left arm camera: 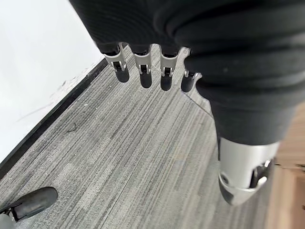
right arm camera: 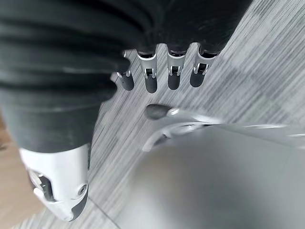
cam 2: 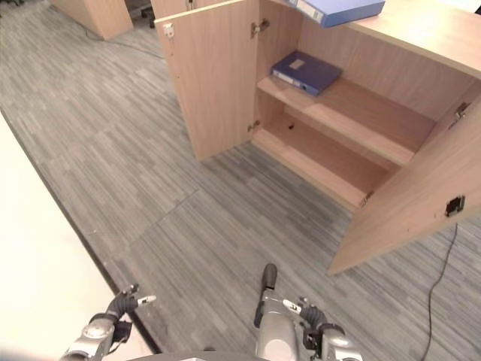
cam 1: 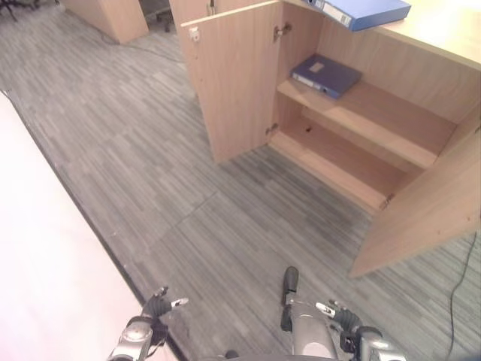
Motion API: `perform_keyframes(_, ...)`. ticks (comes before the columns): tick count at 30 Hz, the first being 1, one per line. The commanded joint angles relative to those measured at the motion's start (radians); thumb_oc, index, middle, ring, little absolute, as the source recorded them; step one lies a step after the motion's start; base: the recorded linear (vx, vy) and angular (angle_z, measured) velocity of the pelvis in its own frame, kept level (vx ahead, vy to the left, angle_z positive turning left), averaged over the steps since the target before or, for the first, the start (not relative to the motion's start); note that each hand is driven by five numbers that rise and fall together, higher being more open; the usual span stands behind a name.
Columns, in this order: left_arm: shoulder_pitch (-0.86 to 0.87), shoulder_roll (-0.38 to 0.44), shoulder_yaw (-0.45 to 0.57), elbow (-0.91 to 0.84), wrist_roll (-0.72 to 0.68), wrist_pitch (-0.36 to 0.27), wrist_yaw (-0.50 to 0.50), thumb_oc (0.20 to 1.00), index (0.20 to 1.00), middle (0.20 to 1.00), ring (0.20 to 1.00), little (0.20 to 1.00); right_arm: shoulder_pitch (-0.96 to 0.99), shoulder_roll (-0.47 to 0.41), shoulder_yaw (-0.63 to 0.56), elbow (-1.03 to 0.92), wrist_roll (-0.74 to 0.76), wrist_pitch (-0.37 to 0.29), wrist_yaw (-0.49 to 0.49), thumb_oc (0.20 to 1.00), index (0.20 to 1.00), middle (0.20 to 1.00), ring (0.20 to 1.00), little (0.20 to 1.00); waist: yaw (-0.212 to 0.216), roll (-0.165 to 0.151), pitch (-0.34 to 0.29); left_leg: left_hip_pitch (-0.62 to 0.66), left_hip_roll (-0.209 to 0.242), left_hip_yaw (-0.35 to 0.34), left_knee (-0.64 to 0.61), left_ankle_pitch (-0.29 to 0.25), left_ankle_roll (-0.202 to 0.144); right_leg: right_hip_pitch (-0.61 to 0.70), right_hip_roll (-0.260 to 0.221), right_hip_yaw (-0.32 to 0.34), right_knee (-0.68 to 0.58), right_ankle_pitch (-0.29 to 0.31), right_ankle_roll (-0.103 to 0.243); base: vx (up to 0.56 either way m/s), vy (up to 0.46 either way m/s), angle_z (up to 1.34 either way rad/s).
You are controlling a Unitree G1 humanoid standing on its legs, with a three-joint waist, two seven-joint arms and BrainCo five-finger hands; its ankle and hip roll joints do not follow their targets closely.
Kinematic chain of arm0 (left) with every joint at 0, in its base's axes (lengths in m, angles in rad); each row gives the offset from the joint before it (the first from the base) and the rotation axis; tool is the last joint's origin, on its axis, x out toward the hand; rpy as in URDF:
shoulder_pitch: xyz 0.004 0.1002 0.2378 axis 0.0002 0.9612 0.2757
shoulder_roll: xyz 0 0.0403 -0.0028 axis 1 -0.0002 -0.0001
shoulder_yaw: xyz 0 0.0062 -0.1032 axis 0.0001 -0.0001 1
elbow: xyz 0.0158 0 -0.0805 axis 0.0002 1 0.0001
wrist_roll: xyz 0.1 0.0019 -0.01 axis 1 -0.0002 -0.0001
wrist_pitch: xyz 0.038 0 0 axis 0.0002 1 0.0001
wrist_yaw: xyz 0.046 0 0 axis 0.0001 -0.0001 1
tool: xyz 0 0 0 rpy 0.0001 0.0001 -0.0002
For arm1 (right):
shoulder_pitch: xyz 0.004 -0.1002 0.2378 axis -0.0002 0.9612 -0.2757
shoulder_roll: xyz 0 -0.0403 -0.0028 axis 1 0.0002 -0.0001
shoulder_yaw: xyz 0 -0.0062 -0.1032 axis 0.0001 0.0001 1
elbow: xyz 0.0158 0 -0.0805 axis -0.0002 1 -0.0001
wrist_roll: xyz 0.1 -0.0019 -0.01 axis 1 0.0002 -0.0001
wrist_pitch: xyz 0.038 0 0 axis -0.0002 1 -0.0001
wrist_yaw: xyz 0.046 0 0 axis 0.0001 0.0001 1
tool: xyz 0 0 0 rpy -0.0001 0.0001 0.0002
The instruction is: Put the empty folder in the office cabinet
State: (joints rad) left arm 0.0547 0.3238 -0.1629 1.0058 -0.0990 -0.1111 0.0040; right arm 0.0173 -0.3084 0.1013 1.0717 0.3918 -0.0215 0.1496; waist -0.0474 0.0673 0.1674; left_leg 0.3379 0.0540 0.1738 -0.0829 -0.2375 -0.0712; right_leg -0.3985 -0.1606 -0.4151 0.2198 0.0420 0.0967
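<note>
A dark blue folder (cam 1: 326, 76) is lying flat on the upper shelf (cam 1: 376, 120) of the office cabinet (cam 1: 353, 143), toward the shelf's left end, with a pale label on its upper face and its spine turned toward the opening. It is a thick ring-binder type, closed, and sitting a little askew to the shelf edge. A second, lighter blue folder (cam 1: 364, 12) is resting on the cabinet top (cam 1: 443, 30), at the far side of the scene, overhanging its front edge. Both cabinet doors are standing open: the left door (cam 1: 233, 75) and the right door (cam 1: 425, 210), with the lower shelf (cam 1: 331, 162) showing bare wood. The left hand (left arm camera: 143, 71) is hanging low at the near left over the grey carpet (cam 1: 188, 188), fingers relaxed and fairly straight, holding nothing. The right hand (right arm camera: 162, 76) is hanging at the near right, fingers likewise loose and holding nothing.
</note>
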Motion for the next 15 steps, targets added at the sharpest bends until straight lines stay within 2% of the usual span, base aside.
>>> perform_keyframes(1,-0.053,0.020,0.004,-0.002,0.031,-0.029,-0.007,1.000,1.000,1.000,1.000,1.000,0.005,-0.024,0.003,-0.033,0.013,-0.019,-0.003,1.000,1.000,1.000,1.000,1.000,-0.003,-0.034,0.011,-0.059,-0.038,-0.187,-0.004,0.042,0.028,0.146,-0.034,0.094,-0.264,0.175,0.098,0.54,-0.142,-0.14)
perform_keyframes(2,-0.056,0.006,-0.003,0.000,0.023,-0.031,-0.007,1.000,1.000,1.000,1.000,1.000,0.011,-0.035,-0.007,-0.024,0.025,-0.019,-0.006,1.000,1.000,1.000,1.000,1.000,-0.012,-0.012,-0.002,-0.048,-0.015,-0.195,-0.004,0.038,0.019,0.161,-0.023,0.100,-0.256,0.167,0.087,0.39,-0.116,-0.16)
perform_keyframes(3,-0.057,0.005,-0.004,0.000,0.023,-0.031,-0.006,1.000,1.000,1.000,1.000,1.000,0.011,-0.036,-0.007,-0.024,0.026,-0.020,-0.006,1.000,1.000,1.000,1.000,1.000,-0.012,-0.009,-0.003,-0.048,-0.012,-0.196,-0.004,0.037,0.018,0.161,-0.021,0.099,-0.256,0.166,0.087,0.37,-0.153,-0.18)
perform_keyframes(5,-0.069,-0.006,-0.019,0.005,0.017,-0.031,-0.005,1.000,1.000,1.000,1.000,1.000,0.015,-0.045,-0.025,-0.023,0.045,-0.019,-0.009,1.000,1.000,1.000,1.000,1.000,-0.033,0.010,-0.014,-0.060,0.014,-0.194,0.055,0.066,-0.010,0.166,-0.014,0.109,-0.226,0.137,0.065,0.31,-0.136,-0.07)
perform_keyframes(6,-0.078,-0.011,-0.025,0.010,0.009,-0.034,-0.006,1.000,1.000,1.000,1.000,1.000,0.018,-0.050,-0.025,-0.021,0.059,-0.020,-0.006,1.000,1.000,1.000,1.000,1.000,-0.040,0.024,-0.017,-0.063,0.039,-0.179,0.103,0.093,-0.039,0.183,0.005,0.118,-0.217,0.107,0.046,0.34,-0.147,0.18)
perform_keyframes(8,-0.089,-0.016,-0.036,0.004,-0.006,-0.035,-0.012,1.000,1.000,1.000,1.000,1.000,0.017,-0.054,-0.023,-0.018,0.064,-0.018,-0.003,1.000,1.000,1.000,1.000,1.000,-0.049,0.032,-0.009,-0.095,0.061,-0.171,0.219,0.198,-0.081,0.235,0.029,0.126,-0.216,0.060,0.013,0.34,-0.170,0.35)
perform_keyframes(10,-0.105,-0.011,-0.051,-0.007,-0.010,-0.029,-0.016,1.000,1.000,1.000,1.000,1.000,0.009,-0.062,-0.022,-0.029,0.072,-0.016,-0.002,1.000,1.000,1.000,1.000,1.000,-0.061,0.013,0.011,-0.177,0.065,-0.176,0.431,0.366,-0.121,0.278,0.031,0.124,-0.212,0.022,-0.027,0.33,-0.246,0.35)
perform_keyframes(11,-0.106,-0.009,-0.059,-0.021,-0.017,-0.024,-0.024,1.000,1.000,1.000,1.000,1.000,0.007,-0.067,-0.014,-0.040,0.071,-0.012,0.002,1.000,1.000,1.000,1.000,1.000,-0.056,-0.004,0.022,-0.217,0.060,-0.162,0.529,0.393,-0.117,0.300,0.032,0.137,-0.206,-0.005,-0.044,0.35,-0.285,0.09)
perform_keyframes(13,-0.114,-0.010,-0.063,-0.025,-0.026,-0.021,-0.014,1.000,1.000,1.000,1.000,1.000,-0.002,-0.079,-0.001,-0.064,0.073,-0.008,0.003,1.000,1.000,1.000,1.000,1.000,-0.046,-0.040,0.045,-0.288,0.067,-0.123,0.703,0.390,-0.108,0.349,0.023,0.170,-0.201,-0.040,-0.063,0.37,-0.267,-0.12)
perform_keyframes(15,-0.124,-0.019,-0.064,-0.020,-0.036,-0.018,-0.016,1.000,1.000,1.000,1.000,1.000,-0.010,-0.082,0.014,-0.073,0.061,0.002,0.008,1.000,1.000,1.000,1.000,1.000,-0.029,-0.066,0.050,-0.376,0.101,-0.082,0.735,0.370,-0.078,0.398,0.013,0.213,-0.194,-0.078,-0.069,0.42,-0.156,-0.26)
